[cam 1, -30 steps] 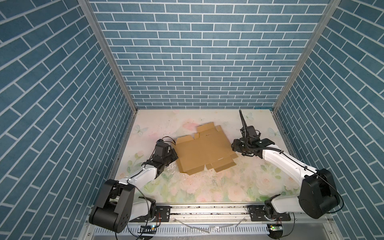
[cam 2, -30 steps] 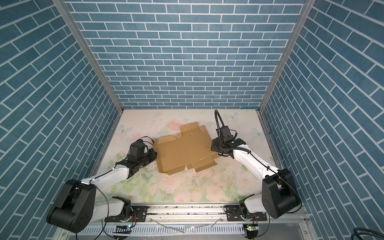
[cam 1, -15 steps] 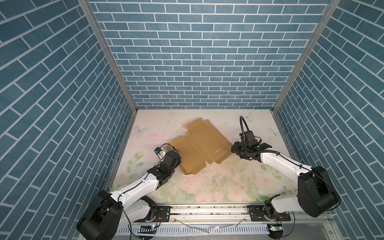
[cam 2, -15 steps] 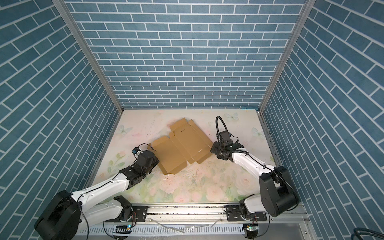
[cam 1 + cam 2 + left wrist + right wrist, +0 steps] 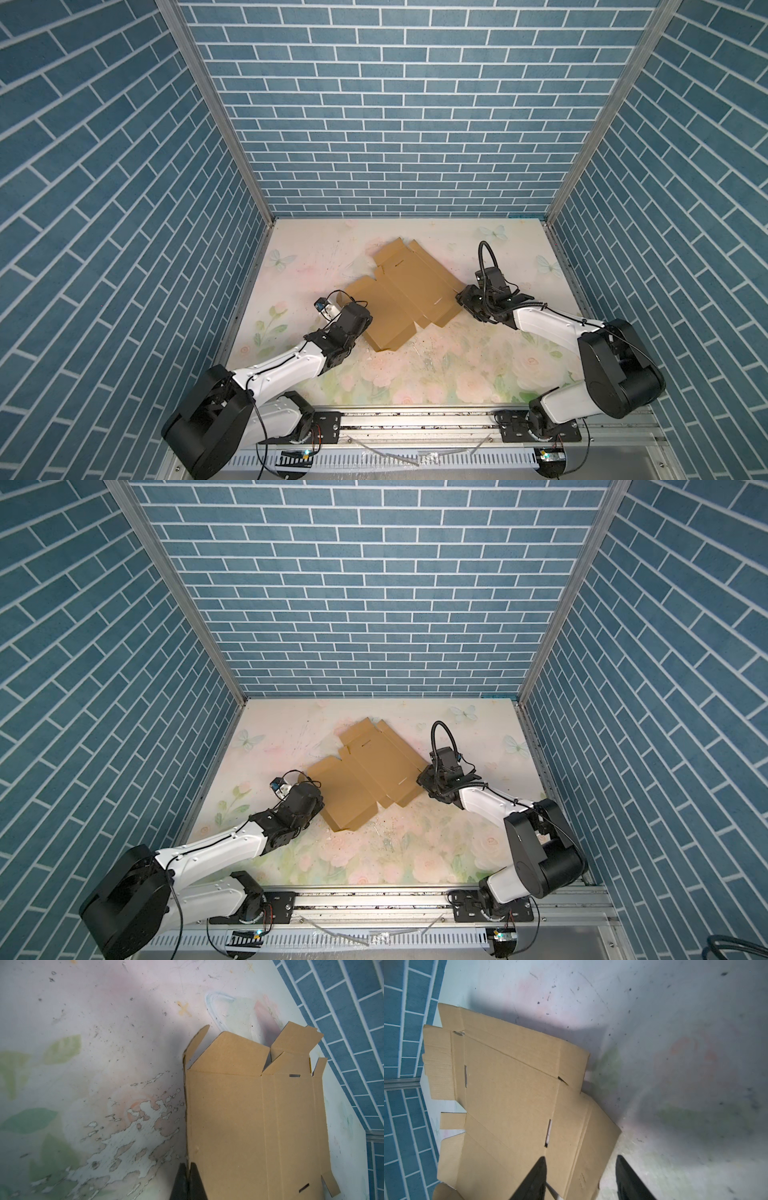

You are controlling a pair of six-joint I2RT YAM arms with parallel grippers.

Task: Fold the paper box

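The paper box (image 5: 403,297) lies as a nearly flat, unfolded sheet, set diagonally near the middle of the counter (image 5: 457,374). Only a few flaps tilt up, so no wall looks formed and nearly all the folding is left. The left claw (image 5: 188,1165) is pinched tight on one side edge; the right claw (image 5: 580,1157) stands half open astride the opposite edge, gripping nothing

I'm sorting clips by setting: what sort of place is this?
Likely a staged robot test cell, not a real room: brick-patterned wall panels enclose a floral tabletop, and two robot arms are mounted on a metal rail at its front.
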